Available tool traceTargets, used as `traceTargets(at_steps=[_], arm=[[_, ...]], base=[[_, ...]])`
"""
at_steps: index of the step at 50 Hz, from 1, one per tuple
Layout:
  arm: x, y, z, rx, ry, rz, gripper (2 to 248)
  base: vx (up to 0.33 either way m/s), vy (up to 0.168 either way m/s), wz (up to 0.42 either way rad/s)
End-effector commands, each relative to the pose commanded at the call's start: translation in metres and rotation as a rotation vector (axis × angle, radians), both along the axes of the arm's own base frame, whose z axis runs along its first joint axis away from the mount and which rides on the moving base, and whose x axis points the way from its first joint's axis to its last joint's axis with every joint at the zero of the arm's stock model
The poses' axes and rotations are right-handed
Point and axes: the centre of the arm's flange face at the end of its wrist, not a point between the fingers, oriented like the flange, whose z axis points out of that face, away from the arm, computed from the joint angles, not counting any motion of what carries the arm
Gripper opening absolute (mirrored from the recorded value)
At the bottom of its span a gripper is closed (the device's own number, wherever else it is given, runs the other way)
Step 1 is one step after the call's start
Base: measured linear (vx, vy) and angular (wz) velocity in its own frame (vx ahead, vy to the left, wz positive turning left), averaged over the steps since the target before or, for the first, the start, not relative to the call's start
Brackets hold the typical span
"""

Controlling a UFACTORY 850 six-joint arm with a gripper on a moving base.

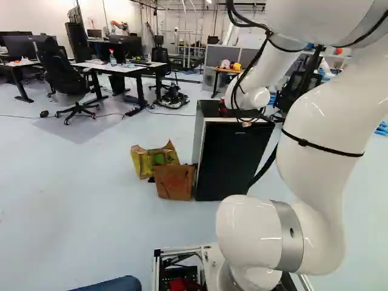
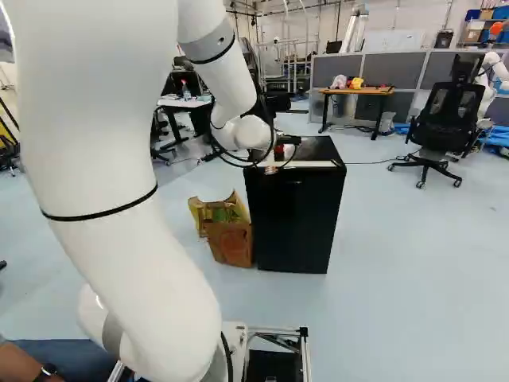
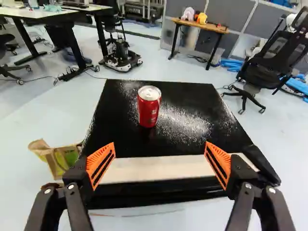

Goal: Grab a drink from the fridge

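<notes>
A white robot arm (image 1: 327, 121) fills the right side of the left base view and the left side of the right base view, reaching forward to a small black fridge (image 2: 294, 215) standing on a pale blue floor (image 1: 73, 200). At the arm's far end, over the front of the fridge, is a black gripper (image 2: 288, 141). The wrist view shows its two fingers spread wide, their orange pads (image 3: 101, 164) well apart, with nothing held between them. Ahead of the gripper, a red drink can (image 3: 148, 107) with a silver lid stands upright on the black top of the fridge, whose surface carries a whitish speckled patch; the can is apart from both fingers. A pale strip (image 3: 159, 169) runs along the top's front edge. Near the centre of the left base view, a yellow and green bag (image 1: 145, 162) and a brown paper bag (image 1: 174, 183) sit on the floor beside the fridge. Desks (image 1: 112, 67) and a black office chair (image 1: 60, 73) occupy that view's upper left. In the right base view, a wooden-topped table (image 2: 358, 91) stands at upper centre-right, with another black chair (image 2: 447, 115) at upper right.
</notes>
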Motion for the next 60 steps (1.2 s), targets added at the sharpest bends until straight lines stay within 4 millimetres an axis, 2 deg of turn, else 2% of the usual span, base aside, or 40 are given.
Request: traceTargets(at_steps=[9, 19, 60], arm=[[0.02, 0.001, -0.003, -0.003, -0.053, 0.015, 247], [0.033, -0.001, -0.011, 0.005, -0.086, 0.009, 247], [0.05, -0.008, -0.047, 0.048, -0.154, -0.052, 247]], base=[[0.0, 0.0, 0.0], [0.0, 0.0, 0.0], [0.0, 0.0, 0.0]])
